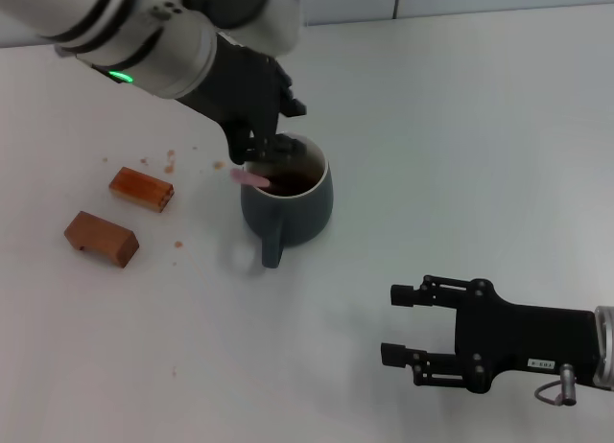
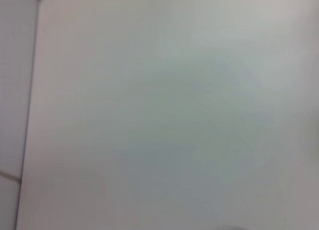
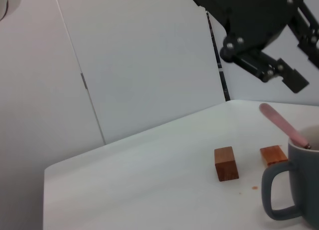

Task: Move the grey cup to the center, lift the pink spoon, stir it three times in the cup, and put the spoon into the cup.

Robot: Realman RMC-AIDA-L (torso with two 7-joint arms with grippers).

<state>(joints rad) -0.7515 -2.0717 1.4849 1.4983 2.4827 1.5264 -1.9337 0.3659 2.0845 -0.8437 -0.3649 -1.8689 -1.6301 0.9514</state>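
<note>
- Your grey cup (image 1: pixel 288 205) stands upright on the white table (image 1: pixel 460 127), near the middle of the head view, with its loop handle turned toward the robot.
- Inside it you can see dark brown liquid below the pale inner wall.
- The pink spoon (image 1: pixel 251 177) is in the cup: its pink handle leans out over the rim on the robot's left side, and its metal bowl is hidden in the liquid or behind the gripper.
- In the right wrist view the spoon's handle (image 3: pixel 284 124) rises at a slant out of the cup (image 3: pixel 294 190), with nothing clamped on it.
- Your left gripper (image 1: pixel 264 148) hangs right above the cup's far rim. In the right wrist view it (image 3: pixel 279 73) sits clear above the handle tip with its jaws apart and holding nothing.
- Your right gripper (image 1: pixel 408 323) is low on the robot's right, well apart from the cup, lying level over the table; its jaws are spread wide and empty.
- Two brown blocks lie on the table to the robot's left of the cup: the nearer block (image 1: pixel 101 239) and the farther block (image 1: pixel 142 189), apart from each other and from the cup.
- A few small reddish crumbs (image 1: pixel 171 157) are scattered on the table between the blocks and the cup.
- The left wrist view gives you only blank pale surface.
</note>
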